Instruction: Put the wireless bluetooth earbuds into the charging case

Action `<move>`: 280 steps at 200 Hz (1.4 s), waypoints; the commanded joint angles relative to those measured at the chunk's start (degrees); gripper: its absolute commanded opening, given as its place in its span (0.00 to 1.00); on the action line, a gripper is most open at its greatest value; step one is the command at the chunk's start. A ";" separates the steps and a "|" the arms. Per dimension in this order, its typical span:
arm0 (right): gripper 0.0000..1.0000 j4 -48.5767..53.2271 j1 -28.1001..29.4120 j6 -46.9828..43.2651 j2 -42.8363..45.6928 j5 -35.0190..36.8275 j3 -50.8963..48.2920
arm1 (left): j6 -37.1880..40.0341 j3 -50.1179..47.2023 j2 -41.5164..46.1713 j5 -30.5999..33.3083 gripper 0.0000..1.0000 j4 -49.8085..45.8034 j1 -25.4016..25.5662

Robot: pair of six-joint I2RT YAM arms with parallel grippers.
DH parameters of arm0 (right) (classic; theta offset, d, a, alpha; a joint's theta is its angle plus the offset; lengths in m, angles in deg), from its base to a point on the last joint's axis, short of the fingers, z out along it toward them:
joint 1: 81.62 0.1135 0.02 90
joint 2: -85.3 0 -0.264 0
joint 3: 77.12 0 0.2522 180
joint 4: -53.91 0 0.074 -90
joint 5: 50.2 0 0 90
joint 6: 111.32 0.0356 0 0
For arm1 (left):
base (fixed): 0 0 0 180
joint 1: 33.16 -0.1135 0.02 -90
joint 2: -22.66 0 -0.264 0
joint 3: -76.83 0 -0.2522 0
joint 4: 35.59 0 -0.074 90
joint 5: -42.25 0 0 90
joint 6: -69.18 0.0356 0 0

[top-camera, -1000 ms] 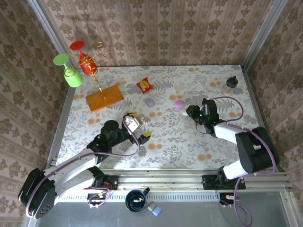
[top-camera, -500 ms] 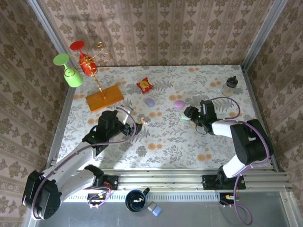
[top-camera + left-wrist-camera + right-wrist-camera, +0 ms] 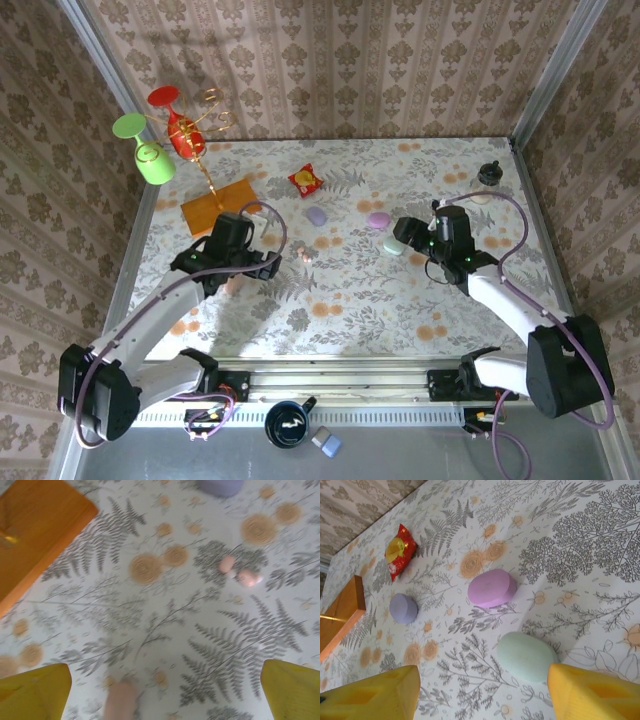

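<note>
In the overhead view the left gripper (image 3: 270, 263) sits left of centre on the flower-patterned table (image 3: 350, 300). The earbuds (image 3: 303, 256) lie just to its right as a small pinkish speck on the cloth, apart from the fingers. In the left wrist view two pale pink earbuds (image 3: 237, 571) lie side by side in the upper right of the frame, close together on a grey fern print. This gripper's (image 3: 165, 695) yellow fingertips (image 3: 35, 692) stand at the two bottom corners, wide apart with nothing between them. A blurred pink shape (image 3: 120, 700) sits at the bottom edge; what it is cannot be told. A wooden board (image 3: 35, 530) fills the upper left corner.

The right gripper (image 3: 403, 238) is right of centre in the overhead view, beside a mint-green case (image 3: 393, 246). In the right wrist view its yellow fingers (image 3: 590, 692) are spread apart at the bottom corners and grip nothing. The closed mint-green case (image 3: 526, 656) lies flat on the table just beyond them, nearer the right-hand one. Above it lies a pink case (image 3: 491, 587), to the left a purple case (image 3: 403, 608), both closed. A red-and-yellow snack packet (image 3: 400, 550) lies in the upper left.

At the overhead view's upper left, a green glass (image 3: 150, 155) and a red glass (image 3: 180, 125) hang over the board.
</note>
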 commanded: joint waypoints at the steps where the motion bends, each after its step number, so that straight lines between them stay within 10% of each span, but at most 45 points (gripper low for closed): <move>1: 0.69 5.02 0.29 -2.73 1.96 0.83 0.14 | 3.49 1.17 -0.74 6.65 0.90 -7.64 -0.54; 197: 0.69 5.49 -0.03 -2.91 3.29 3.08 -2.37 | 17.34 2.29 -21.04 6.12 0.74 -11.35 -6.10; 280: 0.68 5.69 -0.62 -2.77 3.95 2.86 -2.72 | 17.89 0.35 -23.59 4.69 0.38 -8.29 -6.89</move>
